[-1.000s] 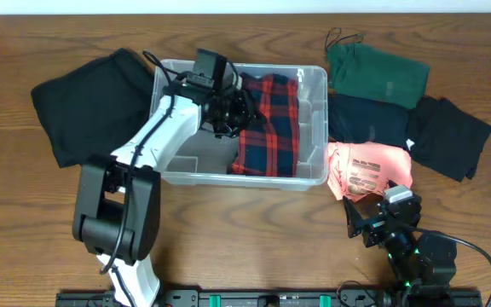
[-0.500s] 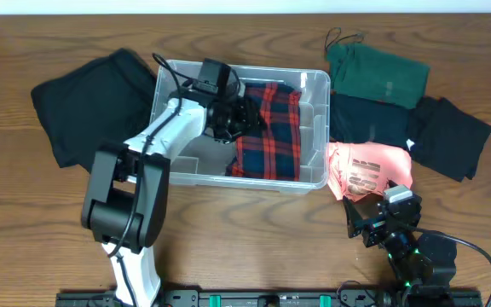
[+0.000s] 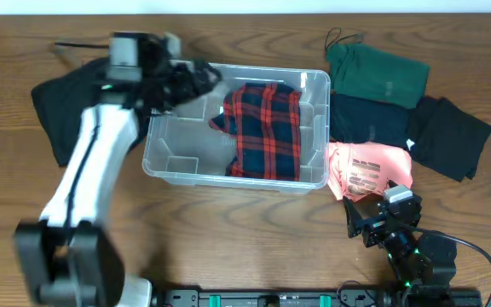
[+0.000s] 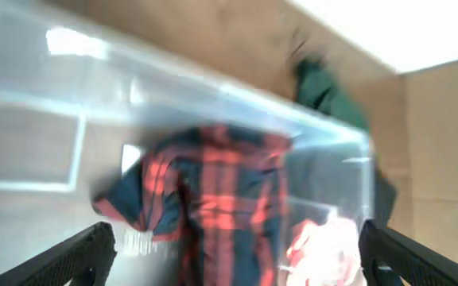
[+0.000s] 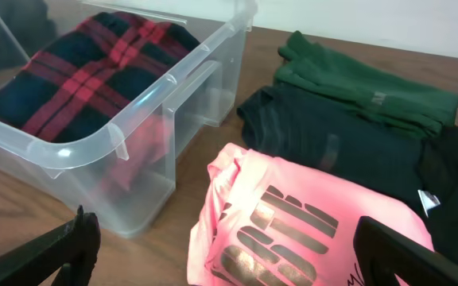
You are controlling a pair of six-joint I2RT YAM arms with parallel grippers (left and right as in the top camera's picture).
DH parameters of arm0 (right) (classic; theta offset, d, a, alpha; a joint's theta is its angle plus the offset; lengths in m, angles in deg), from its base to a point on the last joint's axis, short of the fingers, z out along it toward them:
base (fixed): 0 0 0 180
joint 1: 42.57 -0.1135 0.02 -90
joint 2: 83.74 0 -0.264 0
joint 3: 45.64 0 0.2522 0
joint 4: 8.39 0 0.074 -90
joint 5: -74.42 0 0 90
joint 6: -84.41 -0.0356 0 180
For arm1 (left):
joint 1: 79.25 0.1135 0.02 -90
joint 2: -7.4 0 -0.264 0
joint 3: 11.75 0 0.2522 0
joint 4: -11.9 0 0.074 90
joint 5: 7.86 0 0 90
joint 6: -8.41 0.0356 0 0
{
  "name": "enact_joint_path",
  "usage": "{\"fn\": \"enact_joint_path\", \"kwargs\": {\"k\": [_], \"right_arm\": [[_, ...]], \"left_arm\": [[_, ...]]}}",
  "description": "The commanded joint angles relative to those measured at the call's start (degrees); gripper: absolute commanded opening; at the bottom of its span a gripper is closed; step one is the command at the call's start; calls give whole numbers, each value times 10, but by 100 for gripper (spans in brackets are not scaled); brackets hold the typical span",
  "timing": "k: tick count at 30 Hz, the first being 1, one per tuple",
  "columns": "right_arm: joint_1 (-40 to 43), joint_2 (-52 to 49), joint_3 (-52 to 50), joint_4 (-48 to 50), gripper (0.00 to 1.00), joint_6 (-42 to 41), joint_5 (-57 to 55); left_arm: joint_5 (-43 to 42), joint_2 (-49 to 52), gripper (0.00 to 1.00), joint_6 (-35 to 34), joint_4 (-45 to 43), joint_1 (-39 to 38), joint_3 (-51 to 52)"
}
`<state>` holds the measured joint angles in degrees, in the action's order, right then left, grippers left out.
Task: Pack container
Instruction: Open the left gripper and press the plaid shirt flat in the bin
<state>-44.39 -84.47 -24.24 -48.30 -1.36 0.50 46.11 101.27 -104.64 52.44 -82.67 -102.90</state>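
Left arm (image 3: 99,145) swings out of the container (image 3: 315,78), jaws wide, plaid shirt (image 3: 267,128) packed; right jaws gape too. Pink shirt (image 3: 369,170) just beside it lies untouched.

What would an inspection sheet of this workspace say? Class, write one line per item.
Surface: wooden table.
Job's things: container holds one folded plaid garment, on its right side.
Clutter: pink shirt, green garment, navy garment and black garment to its right; black cloth to its left.
Grippers: left gripper open, empty, over container's far-left corner; right gripper open, empty, near pink shirt.
Cables: black cable by right arm's base.
Surroundings: pale wall beyond table.
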Motion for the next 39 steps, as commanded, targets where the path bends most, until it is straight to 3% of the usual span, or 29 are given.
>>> {"fn": "enact_joint_path", "kwargs": {"k": [1, 2, 4, 8, 11, 13, 18, 23, 31, 35, 39], "right_arm": [[3, 1, -2, 0, 99, 6, 3], [3, 1, -2, 0, 99, 6, 3], [3, 1, -2, 0, 99, 6, 3], [3, 1, -2, 0, 99, 6, 3], [3, 1, -2, 0, 99, 6, 3], [3, 1, -2, 0, 99, 6, 3], [3, 1, -2, 0, 99, 6, 3], [3, 1, -2, 0, 99, 5, 3], [3, 1, -2, 0, 99, 6, 3], [3, 1, -2, 0, 99, 6, 3], [3, 1, -2, 0, 99, 6, 3]], "left_arm": [[-27, -64, 98, 57, -4, 12, -5], [-42, -79, 100, 70, -7, 11, -5], [-61, -94, 75, 80, -4, 2, -5], [-54, -80, 42, 126, 33, -47, -2], [-5, -46, 20, 137, 67, -99, 5], [25, -14, 13, 146, 82, -134, 5], [146, 76, 10, 155, 93, -207, 5], [263, 153, 10, 138, 107, -219, 5], [271, 236, 10, 140, 119, -212, 4], [271, 198, 17, 140, 160, -201, -32], [271, 115, 38, 140, 212, -186, -93]]}}
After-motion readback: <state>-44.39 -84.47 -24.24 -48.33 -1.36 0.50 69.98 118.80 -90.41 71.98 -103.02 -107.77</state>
